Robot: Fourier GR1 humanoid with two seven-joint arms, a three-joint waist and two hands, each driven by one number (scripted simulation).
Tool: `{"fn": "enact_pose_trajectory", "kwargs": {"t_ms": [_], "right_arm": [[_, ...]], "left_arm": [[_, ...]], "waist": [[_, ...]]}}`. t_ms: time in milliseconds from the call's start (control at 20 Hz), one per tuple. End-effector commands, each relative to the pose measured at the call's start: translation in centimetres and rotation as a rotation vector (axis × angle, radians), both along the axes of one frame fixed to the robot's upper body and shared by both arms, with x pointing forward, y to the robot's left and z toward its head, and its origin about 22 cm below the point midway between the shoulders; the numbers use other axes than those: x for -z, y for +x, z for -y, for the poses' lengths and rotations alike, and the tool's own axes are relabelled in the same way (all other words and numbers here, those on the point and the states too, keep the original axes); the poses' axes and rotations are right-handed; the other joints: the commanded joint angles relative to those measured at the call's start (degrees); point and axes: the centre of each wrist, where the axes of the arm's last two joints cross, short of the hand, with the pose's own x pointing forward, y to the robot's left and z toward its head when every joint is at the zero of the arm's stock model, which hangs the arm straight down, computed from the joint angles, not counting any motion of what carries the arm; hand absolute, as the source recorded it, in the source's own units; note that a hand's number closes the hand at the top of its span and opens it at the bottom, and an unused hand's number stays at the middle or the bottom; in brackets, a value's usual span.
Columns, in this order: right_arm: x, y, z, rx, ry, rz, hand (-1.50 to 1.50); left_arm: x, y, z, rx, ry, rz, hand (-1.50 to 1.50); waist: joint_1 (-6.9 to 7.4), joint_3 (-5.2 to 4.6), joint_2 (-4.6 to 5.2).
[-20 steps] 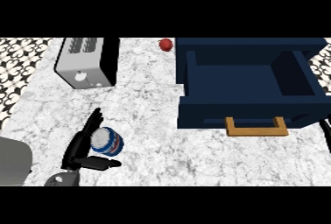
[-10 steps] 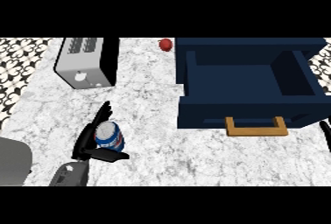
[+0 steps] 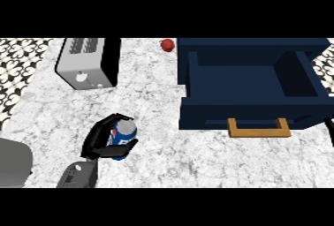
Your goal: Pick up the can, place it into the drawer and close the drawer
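A blue can (image 3: 123, 134) with a silver top stands on the marble counter at the lower left. My left hand (image 3: 98, 140) is shut on it: fingers curl over its far side and the thumb crosses its lower front. To the right, the navy drawer (image 3: 251, 112) stands open, its inside showing nothing, with a wooden handle (image 3: 259, 128) on its front. Of my right hand (image 3: 330, 130) only a straight dark finger shows at the right edge, beside the drawer front.
A silver toaster (image 3: 87, 62) stands at the back left. A small red object (image 3: 168, 44) lies at the back, just left of the drawer cabinet. A grey shape (image 3: 13, 162) sits at the lower left edge. Patterned tile borders the counter's left side.
My left hand has curled round the can and shifted right and slightly away from me with it. The drawer and the right hand have not moved.
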Motion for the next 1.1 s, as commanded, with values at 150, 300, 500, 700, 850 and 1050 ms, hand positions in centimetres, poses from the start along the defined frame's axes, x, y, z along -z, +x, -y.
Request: {"fn": "enact_pose_trajectory", "kwargs": {"t_ms": [150, 300, 500, 700, 850, 1050], "right_arm": [[-1.4, -2.9, 0.0, -0.002, -0.006, 0.002, -1.5], [-0.1, -1.3, -1.7, 0.0, 0.013, -0.001, -1.5], [-0.4, -2.1, -1.0, 0.004, 0.017, 0.02, -1.5], [0.2, -1.0, -1.0, 0.008, 0.014, 0.004, -1.5], [-1.3, -2.7, 0.2, 0.021, -0.006, 0.029, -1.5], [-1.5, -3.5, -1.4, 0.005, 0.002, 0.02, -1.5]], "left_arm": [[-0.6, -1.2, 1.4, 0.039, -0.048, 0.01, 1.5], [-3.2, 2.4, -0.4, -0.091, -0.073, 0.031, 1.5], [-2.9, 1.4, -5.2, -0.365, -0.062, 0.077, 1.5], [-4.8, 2.0, -3.8, -0.346, -0.073, 0.117, 1.5], [-5.3, 3.1, -1.8, -0.293, -0.068, 0.112, 1.5], [-9.7, 4.4, 0.7, -0.229, -0.05, 0.134, 1.5]], "waist": [[-0.08, 0.0, -0.06], [-0.06, -0.01, 0.02], [-0.18, -0.05, 0.03], [0.07, 0.01, -0.01], [-0.16, 0.0, 0.0], [-0.08, 0.02, -0.12]]}}
